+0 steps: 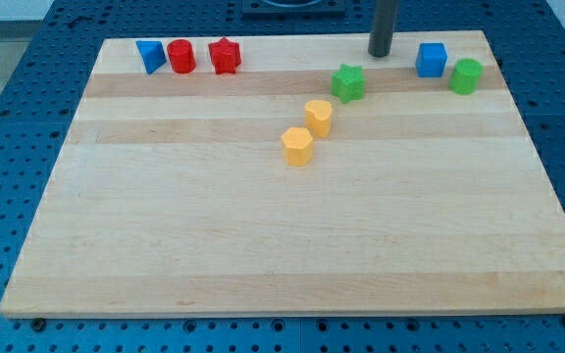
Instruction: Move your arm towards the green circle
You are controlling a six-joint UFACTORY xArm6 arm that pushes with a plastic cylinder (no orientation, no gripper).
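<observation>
Green circle [466,75] at top right, blue cube [432,60] beside, my tip [379,53] left.

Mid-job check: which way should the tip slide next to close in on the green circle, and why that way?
Probably slide my tip toward the view's right and slightly down. The green circle sits near the board's top right corner, and the blue cube lies between it and the tip. Passing just below the cube should likely avoid nudging it; the green star stays off that path.
</observation>
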